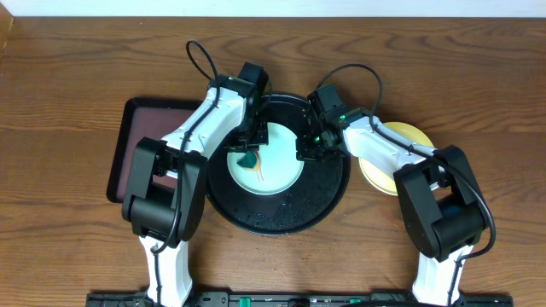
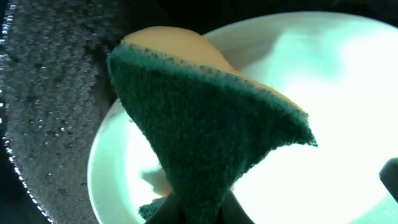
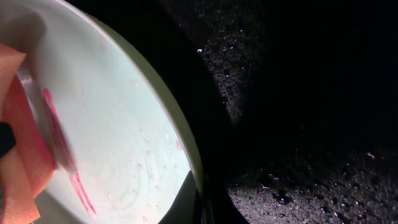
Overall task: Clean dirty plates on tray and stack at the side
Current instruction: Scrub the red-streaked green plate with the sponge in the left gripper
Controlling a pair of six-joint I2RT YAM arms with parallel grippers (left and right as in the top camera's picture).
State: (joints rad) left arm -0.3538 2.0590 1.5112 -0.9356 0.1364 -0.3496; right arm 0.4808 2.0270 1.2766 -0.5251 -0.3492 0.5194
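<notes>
A pale mint-green plate (image 1: 277,162) lies on the round black tray (image 1: 277,217). An orange-red smear (image 1: 258,173) crosses its left part and shows as a red streak in the right wrist view (image 3: 78,183). My left gripper (image 1: 248,153) is shut on a green and yellow sponge (image 2: 205,137), which presses on the plate (image 2: 329,93). My right gripper (image 1: 309,150) is shut on the plate's right rim (image 3: 186,155), one finger inside it. A pale yellow plate (image 1: 403,135) lies on the table to the right, partly under my right arm. A third plate is not in view.
A dark maroon rectangular tray (image 1: 128,128) lies left of the black tray, partly under my left arm. The black tray's wet floor (image 3: 298,180) carries water droplets. Brown wooden table surrounds it all.
</notes>
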